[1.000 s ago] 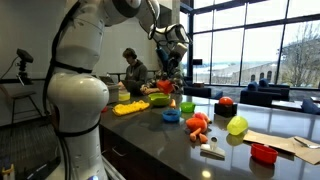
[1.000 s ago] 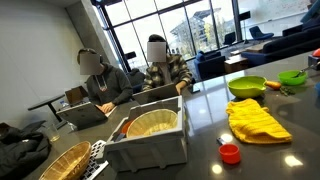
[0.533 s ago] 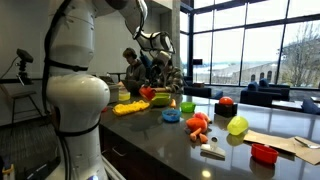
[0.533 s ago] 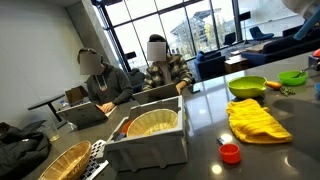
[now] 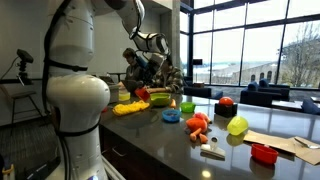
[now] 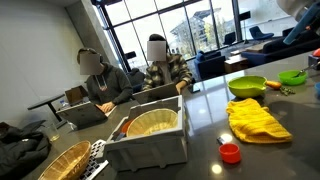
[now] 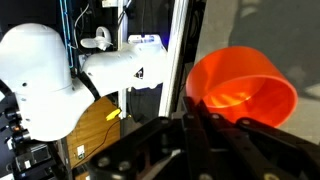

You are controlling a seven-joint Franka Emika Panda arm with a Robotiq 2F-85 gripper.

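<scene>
gripper (image 7: 190, 118): clenched on rim of orange bowl (image 7: 243, 88), probably, fingers blurred | bowl: held in the air over the far end of table (image 5: 150, 132), near its edge | below: bare grey table top

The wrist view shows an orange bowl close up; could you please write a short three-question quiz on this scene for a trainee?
1. True or false: the gripper holds the orange bowl.
2. In an exterior view, what lies on the counter just in front of the green bowl? A) a yellow cloth B) a blue mug C) a white plate
3. Fill in: the tan bowl sits inside a grey ____.

Key: 1 true. 2 A. 3 bin.
</scene>
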